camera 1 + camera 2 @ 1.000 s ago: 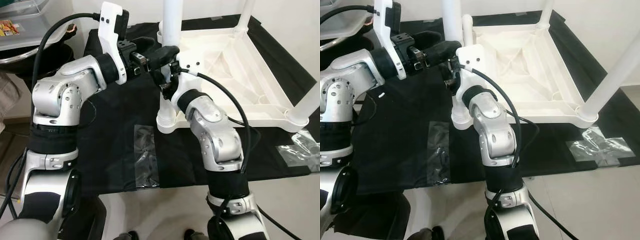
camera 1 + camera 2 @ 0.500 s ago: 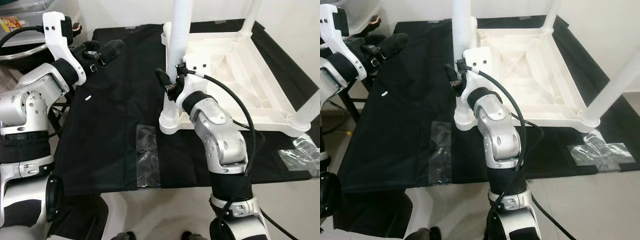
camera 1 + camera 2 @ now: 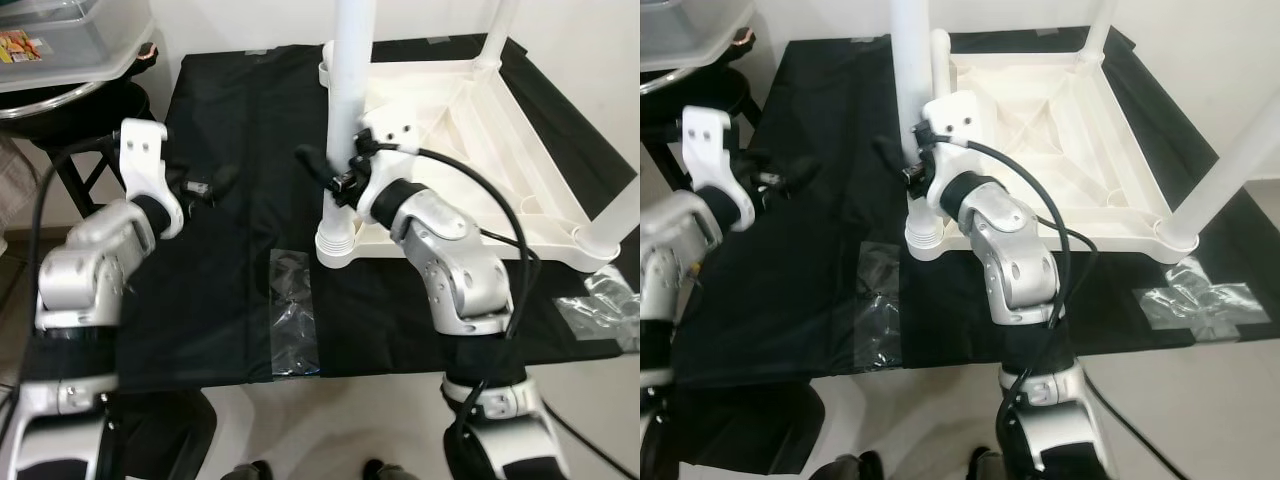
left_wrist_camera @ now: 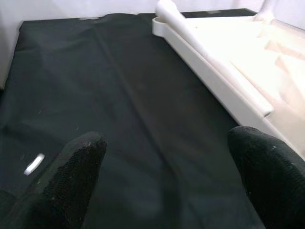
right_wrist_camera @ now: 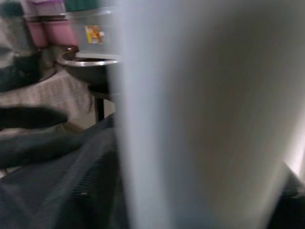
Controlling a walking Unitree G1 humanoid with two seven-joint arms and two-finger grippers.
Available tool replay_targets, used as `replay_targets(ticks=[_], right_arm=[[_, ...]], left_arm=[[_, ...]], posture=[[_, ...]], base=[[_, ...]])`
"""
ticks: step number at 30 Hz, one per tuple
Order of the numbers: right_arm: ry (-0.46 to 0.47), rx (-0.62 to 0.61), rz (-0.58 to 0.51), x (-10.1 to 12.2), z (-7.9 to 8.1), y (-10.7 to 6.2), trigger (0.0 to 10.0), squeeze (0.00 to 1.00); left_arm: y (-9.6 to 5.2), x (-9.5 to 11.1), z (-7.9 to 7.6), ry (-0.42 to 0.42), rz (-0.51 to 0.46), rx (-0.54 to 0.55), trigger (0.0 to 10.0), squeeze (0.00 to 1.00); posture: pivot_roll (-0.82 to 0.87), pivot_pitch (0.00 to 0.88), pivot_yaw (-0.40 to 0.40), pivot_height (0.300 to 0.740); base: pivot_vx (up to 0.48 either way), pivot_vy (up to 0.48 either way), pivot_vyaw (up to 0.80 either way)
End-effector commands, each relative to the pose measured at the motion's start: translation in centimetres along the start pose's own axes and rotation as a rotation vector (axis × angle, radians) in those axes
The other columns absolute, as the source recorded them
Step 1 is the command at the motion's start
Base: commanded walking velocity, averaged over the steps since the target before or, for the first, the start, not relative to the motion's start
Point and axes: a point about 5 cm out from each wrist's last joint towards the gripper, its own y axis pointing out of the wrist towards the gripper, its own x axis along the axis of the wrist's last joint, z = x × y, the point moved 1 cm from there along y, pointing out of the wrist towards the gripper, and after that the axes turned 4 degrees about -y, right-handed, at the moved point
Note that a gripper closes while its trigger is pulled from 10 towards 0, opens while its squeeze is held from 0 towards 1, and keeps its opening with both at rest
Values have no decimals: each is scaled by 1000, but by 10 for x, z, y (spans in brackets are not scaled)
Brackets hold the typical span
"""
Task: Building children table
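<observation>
A white children's table lies upside down on a black cloth, with its legs standing up. My right gripper is at the near-left leg, just above its socket. That leg looms close and blurred in the right wrist view. My left gripper hovers low over the cloth, well to the left of the leg. It is open, with only cloth between its fingers. Two more legs stand at the far and the near-right corners.
Clear tape patches hold the cloth near its front edge. A plastic bin sits on a dark stand at the back left. A small white piece lies on the cloth beside my left gripper.
My left arm has drawn back from the leg to the left and dropped low over the cloth. My right gripper has stayed at the leg. The camera has shifted a little.
</observation>
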Motion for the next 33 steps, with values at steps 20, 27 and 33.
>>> replay_targets(ticks=[20, 27, 33], right_arm=[[43, 550, -180, 30, -44, 4, 10000, 0], [42, 745, -147, 27, -43, 0, 10000, 0], [45, 880, -107, 23, -46, -6, 10000, 0]], left_arm=[[-94, -58, -49, 106, -52, 88, 10000, 0], [-119, -59, -46, 73, -63, 165, 10000, 0], [-133, -58, -45, 95, -78, 206, 10000, 0]], posture=[[93, 279, -34, 740], [122, 310, -50, 740], [135, 323, -57, 740]], base=[[0, 0, 0], [0, 0, 0], [0, 0, 0]])
